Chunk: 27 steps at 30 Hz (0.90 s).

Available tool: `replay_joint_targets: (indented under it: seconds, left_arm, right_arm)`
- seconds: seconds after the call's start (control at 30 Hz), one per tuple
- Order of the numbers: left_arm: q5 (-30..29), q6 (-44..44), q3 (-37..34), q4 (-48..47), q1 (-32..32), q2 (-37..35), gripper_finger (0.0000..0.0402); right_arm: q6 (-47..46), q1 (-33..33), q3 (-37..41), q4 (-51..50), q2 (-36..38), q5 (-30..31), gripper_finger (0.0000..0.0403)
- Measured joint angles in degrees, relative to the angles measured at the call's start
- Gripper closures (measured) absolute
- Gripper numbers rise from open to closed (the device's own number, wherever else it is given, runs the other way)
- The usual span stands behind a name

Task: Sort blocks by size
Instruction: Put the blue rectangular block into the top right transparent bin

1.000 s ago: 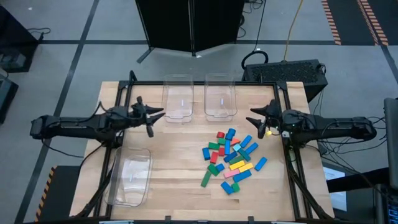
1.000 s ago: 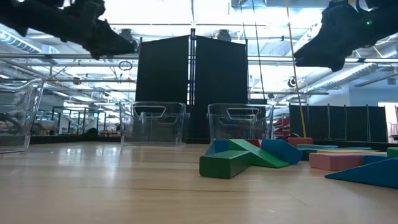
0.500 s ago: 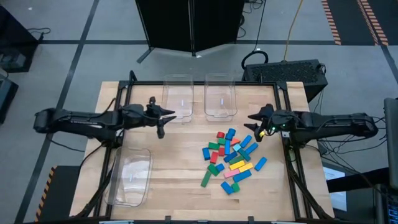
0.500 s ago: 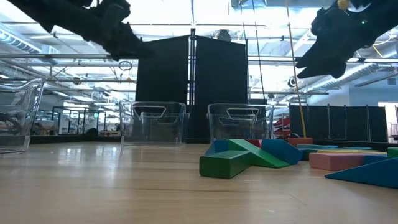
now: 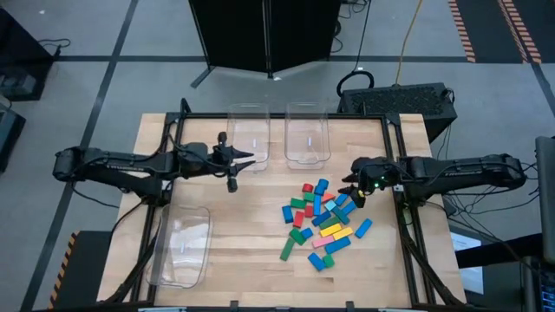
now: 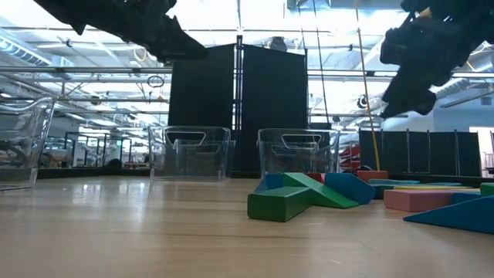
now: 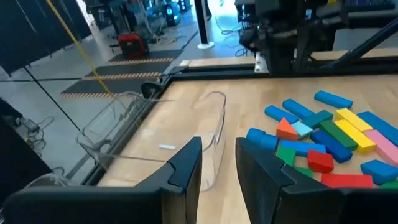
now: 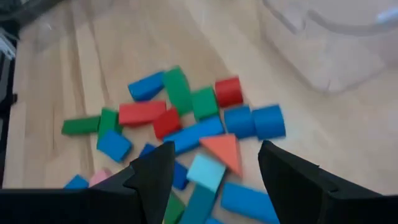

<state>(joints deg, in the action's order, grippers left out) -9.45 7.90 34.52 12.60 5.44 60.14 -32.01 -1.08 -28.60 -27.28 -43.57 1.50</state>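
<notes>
Your right tool [image 5: 350, 192] hung with fingers spread wide above the blocks [image 5: 323, 221] on the bench [image 5: 251, 251]; your left tool [image 5: 245, 160], fingers narrowly parted, held nothing beside a clear bin [image 5: 247, 136].

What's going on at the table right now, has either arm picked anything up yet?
Nothing is picked up yet. The blocks lie in one loose pile on the table's right half, none in the clear bins. The right gripper is open and empty, hanging above the pile's far right edge. The left gripper is also open and empty, held in the air near the two far bins, left of the pile. A third bin sits at the near left.
</notes>
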Motion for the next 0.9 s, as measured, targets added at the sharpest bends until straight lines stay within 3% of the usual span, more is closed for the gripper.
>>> replay_joint_targets:
  seconds: [0.37,0.67,0.9]
  left_arm:
    - [0.0,0.0,0.0,5.2,0.0,1.8,0.0301]
    - [0.2,1.5,0.0,9.8,0.0,9.5,0.0301]
    - [-0.2,6.4,0.0,10.1,0.0,11.1,0.0301]
  right_arm:
    - [-1.5,0.1,0.0,-11.7,-7.5,-4.5,0.0177]
    - [4.7,3.1,-0.1,-12.7,-14.9,-4.6,0.0177]
    - [6.1,6.4,-0.4,-11.1,-18.2,-3.7,0.0177]
